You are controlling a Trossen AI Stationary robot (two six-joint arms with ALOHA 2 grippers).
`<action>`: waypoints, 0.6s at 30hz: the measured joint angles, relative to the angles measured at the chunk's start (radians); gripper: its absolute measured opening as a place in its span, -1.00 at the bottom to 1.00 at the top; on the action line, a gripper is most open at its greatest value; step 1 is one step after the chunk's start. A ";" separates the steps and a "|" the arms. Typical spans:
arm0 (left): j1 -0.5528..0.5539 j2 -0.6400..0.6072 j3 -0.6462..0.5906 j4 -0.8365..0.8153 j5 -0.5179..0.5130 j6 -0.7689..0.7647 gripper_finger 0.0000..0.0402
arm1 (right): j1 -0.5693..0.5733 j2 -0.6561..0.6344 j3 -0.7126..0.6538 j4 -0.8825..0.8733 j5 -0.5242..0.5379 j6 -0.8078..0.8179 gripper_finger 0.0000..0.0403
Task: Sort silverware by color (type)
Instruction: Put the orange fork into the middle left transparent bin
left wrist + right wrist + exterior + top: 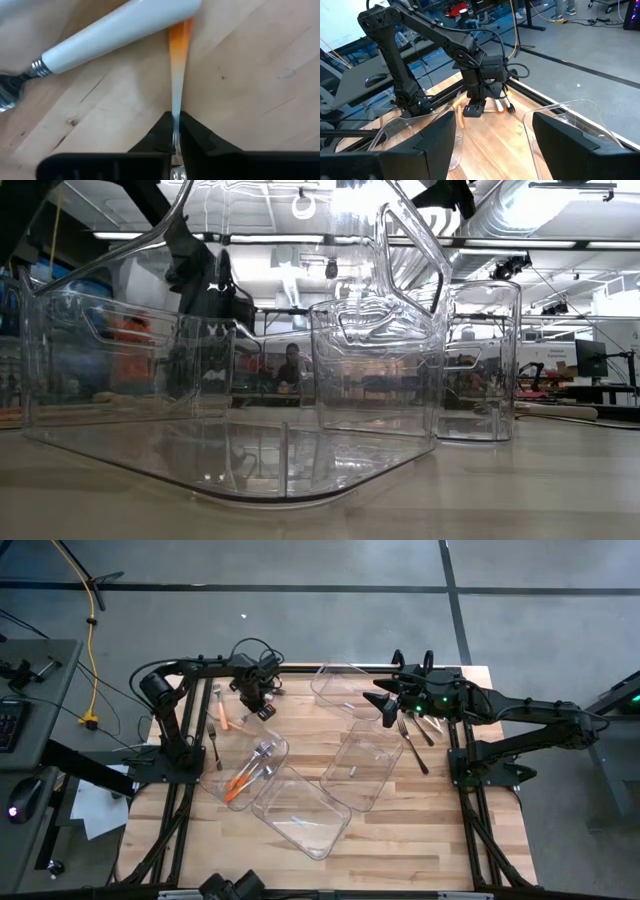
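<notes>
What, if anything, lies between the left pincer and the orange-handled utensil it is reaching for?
Nothing: the left pincer is already shut on the orange-handled utensil. A white-handled utensil lies across its far end.

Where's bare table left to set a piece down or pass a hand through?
Bare wood lies along the near edge, either side of the front bin. It is crowded at the far left, where the left gripper pinches an orange-handled utensil, and under the right gripper by the black utensils.
</notes>
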 joint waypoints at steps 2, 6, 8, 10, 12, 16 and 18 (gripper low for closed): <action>-0.003 0.001 0.003 -0.002 -0.001 0.005 -0.94 | 0.000 0.000 0.000 0.000 0.000 -0.001 0.24; -0.009 0.004 0.016 -0.015 -0.005 0.011 -0.98 | 0.000 0.000 0.000 -0.002 0.000 -0.001 0.24; -0.009 0.006 0.026 -0.027 -0.003 0.015 -0.98 | 0.000 0.000 0.000 -0.005 0.000 -0.001 0.24; -0.011 0.008 0.039 -0.046 0.012 0.025 -0.99 | 0.000 0.000 0.000 -0.011 0.000 -0.001 0.24; -0.011 0.008 0.055 -0.069 0.046 0.042 -0.99 | 0.000 0.000 0.000 -0.017 0.000 -0.001 0.24; -0.023 0.008 0.091 -0.121 0.108 0.072 -0.99 | 0.000 0.000 0.000 -0.020 0.000 -0.002 0.24; -0.034 0.004 0.116 -0.140 0.120 0.088 -0.99 | 0.000 0.000 0.000 -0.020 0.000 -0.009 0.24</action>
